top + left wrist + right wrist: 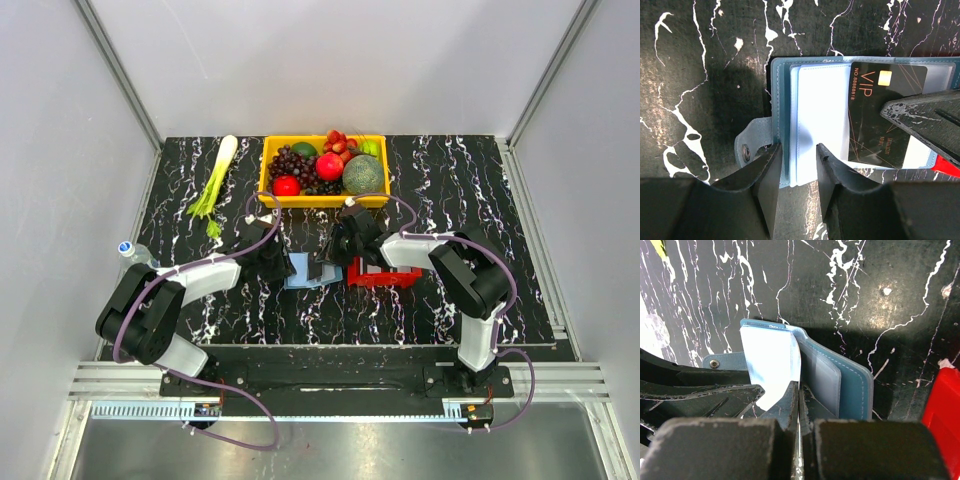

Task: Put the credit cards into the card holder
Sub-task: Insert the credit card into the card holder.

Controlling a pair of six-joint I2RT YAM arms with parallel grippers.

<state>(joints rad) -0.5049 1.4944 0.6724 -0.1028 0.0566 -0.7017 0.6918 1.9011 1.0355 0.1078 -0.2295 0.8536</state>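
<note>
The blue card holder lies open on the black marbled table, its pale clear pockets showing. My left gripper is closed partway on its left cover and pages, beside the snap tab. My right gripper is shut on a black "VIP" credit card. The card's far end is slid into the holder, between the pale page and the grey pockets. In the left wrist view the right gripper's fingers reach in from the right, over the card.
A red tray stands right of the holder, close under the right arm. At the back are a yellow basket of fruit and a green stalk vegetable. A water bottle lies at the table's left edge.
</note>
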